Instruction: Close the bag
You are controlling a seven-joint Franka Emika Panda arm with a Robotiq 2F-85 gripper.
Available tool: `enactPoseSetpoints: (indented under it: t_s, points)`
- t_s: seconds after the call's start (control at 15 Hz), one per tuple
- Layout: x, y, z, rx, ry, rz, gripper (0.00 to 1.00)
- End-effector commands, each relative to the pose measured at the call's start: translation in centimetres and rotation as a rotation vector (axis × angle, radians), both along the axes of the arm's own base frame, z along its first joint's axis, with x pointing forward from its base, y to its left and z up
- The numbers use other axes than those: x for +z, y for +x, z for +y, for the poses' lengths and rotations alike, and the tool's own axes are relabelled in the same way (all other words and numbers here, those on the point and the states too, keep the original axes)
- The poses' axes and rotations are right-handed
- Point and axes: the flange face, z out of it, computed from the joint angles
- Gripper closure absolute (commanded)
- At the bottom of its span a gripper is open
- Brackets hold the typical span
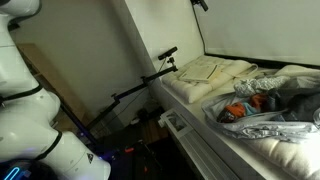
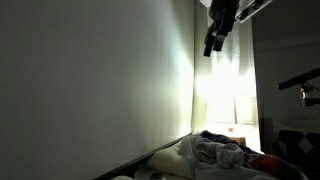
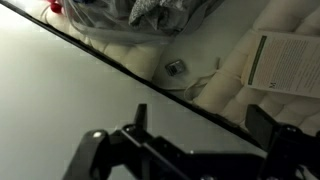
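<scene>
Bag [image 1: 268, 108] lies crinkled on the bed [image 1: 232, 140], open book just beside it and our claw [image 2: 212, 46] well above it, jaws wide and empty, so we judge a long descent next.

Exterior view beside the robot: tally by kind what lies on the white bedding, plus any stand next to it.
Plastic bag: 1
Book: 1
Black stand: 1
Total: 3
</scene>
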Motion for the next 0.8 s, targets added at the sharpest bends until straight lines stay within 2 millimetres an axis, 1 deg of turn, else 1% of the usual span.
enactPoseSetpoints:
  t_s: [0.0,0.2,0.47,0.73]
  points:
    - [-0.4,0.7,-1.2,-0.119,0.104,-0.023,0.00]
    - [-1.0,1.4,-2.4,-0.189,0.149,-0.039,0.00]
    - [-1.7,2.6,-4.0,-0.185,0.139,-0.053,0.00]
    - [-3.0,3.8,-5.3,-0.208,0.136,-0.024,0.00]
